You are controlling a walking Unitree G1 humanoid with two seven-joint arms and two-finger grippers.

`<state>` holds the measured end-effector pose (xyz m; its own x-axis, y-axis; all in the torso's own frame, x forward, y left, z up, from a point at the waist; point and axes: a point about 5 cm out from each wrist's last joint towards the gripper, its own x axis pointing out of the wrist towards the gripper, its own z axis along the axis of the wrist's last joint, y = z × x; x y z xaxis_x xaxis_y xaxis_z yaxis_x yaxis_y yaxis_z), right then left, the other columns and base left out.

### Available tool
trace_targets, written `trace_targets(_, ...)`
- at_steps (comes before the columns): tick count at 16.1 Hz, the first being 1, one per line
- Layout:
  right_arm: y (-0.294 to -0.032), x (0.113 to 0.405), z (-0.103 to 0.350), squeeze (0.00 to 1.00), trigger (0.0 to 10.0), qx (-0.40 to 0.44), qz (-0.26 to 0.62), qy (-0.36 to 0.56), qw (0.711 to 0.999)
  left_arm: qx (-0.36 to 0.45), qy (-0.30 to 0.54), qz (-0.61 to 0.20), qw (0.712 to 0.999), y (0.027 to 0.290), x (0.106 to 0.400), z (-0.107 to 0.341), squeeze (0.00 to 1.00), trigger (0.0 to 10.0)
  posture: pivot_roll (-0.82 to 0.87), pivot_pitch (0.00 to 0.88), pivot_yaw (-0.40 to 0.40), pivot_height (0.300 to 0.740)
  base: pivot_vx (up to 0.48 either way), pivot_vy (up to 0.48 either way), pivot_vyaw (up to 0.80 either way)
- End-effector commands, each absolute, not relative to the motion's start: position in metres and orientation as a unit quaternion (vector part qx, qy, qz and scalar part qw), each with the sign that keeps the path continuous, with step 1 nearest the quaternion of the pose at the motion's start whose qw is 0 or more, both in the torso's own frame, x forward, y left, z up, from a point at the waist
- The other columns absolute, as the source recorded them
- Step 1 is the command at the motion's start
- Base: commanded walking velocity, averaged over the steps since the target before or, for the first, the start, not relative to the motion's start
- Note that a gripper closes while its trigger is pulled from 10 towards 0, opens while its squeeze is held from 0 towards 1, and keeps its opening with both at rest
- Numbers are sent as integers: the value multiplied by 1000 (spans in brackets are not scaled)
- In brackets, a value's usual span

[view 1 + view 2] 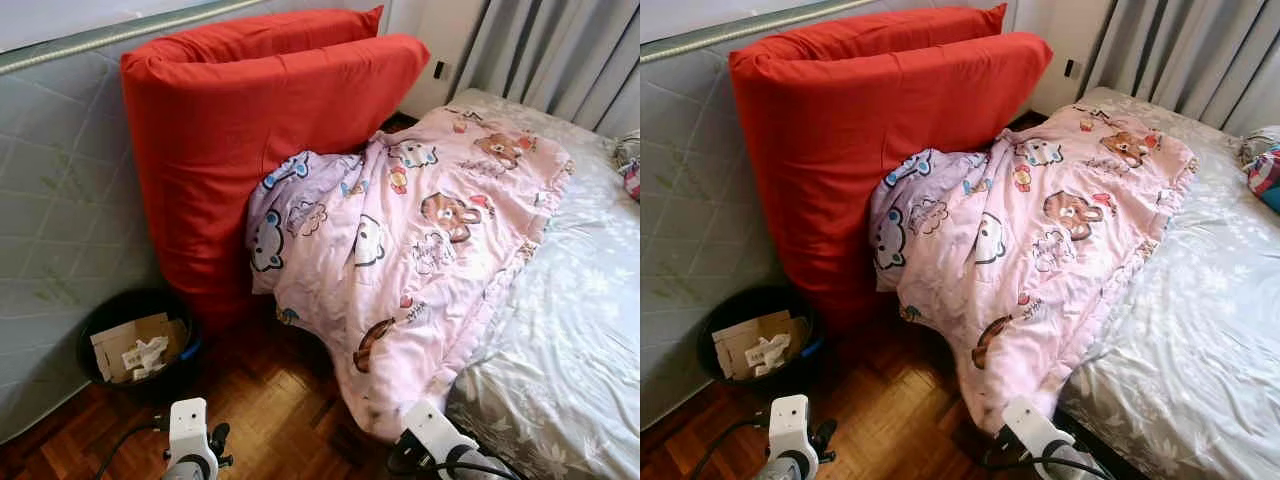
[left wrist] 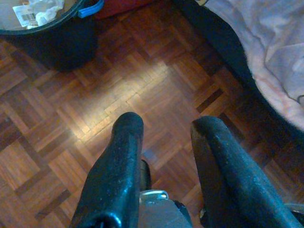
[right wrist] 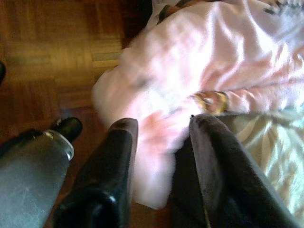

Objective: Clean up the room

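Observation:
A pink cartoon-print blanket (image 1: 420,230) lies crumpled over the near corner of the bed (image 1: 580,330), and its lower edge hangs down toward the parquet floor. My right gripper (image 3: 159,126) is open and low beside that hanging edge; the pink fabric (image 3: 156,95) sits just beyond its fingertips and shows in the gap between them. My left gripper (image 2: 166,126) is open above bare parquet with nothing between its fingers. The left wrist (image 1: 190,440) and right wrist (image 1: 430,440) show at the bottom of the left eye view.
A thick red folded mattress (image 1: 250,140) leans on a grey quilted mattress (image 1: 60,200) standing against the wall. On the floor at the left stands a black bin (image 1: 135,345) holding cardboard and paper. Grey curtains (image 1: 560,50) hang behind the bed.

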<state>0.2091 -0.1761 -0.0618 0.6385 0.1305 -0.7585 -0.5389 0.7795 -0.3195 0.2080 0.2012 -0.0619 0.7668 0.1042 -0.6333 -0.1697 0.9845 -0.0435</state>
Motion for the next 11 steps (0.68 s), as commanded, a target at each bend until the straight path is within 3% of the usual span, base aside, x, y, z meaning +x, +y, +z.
trace_targets(1,-181,209,-62,1000,10000,-245,173,386,872,-46,347,66,934,198,205,-65,0,10000,-95,79,-95,740,0,0,0)
trace_targets(3,-183,215,-57,1000,10000,-210,146,375,891,-45,346,66,935,198,206,-65,0,10000,-95,78,-94,740,0,0,0)
trace_targets(4,-186,221,-53,894,10000,-174,111,365,908,-45,347,66,935,199,206,-65,0,10000,-95,76,-93,740,0,0,0)
trace_targets(5,-188,224,-51,620,10000,-151,88,361,916,-45,347,66,934,199,206,-65,0,10000,-94,74,-92,740,0,0,0)
trace_targets(6,-190,226,-51,0,10000,-106,61,358,926,-45,348,66,934,199,206,-65,0,10000,-94,66,-90,740,0,0,0)
trace_targets(7,-189,226,-51,0,10000,-78,51,357,929,-45,349,66,934,199,205,-65,0,10000,-94,64,-90,740,0,0,0)
trace_targets(8,-192,224,-53,0,10000,15,7,353,936,-45,353,66,932,199,205,-66,0,10000,-93,47,-81,740,0,0,0)
trace_targets(11,-210,213,-61,0,10000,93,-80,377,918,-39,361,64,930,200,207,-65,0,10000,-92,34,-69,740,0,0,0)
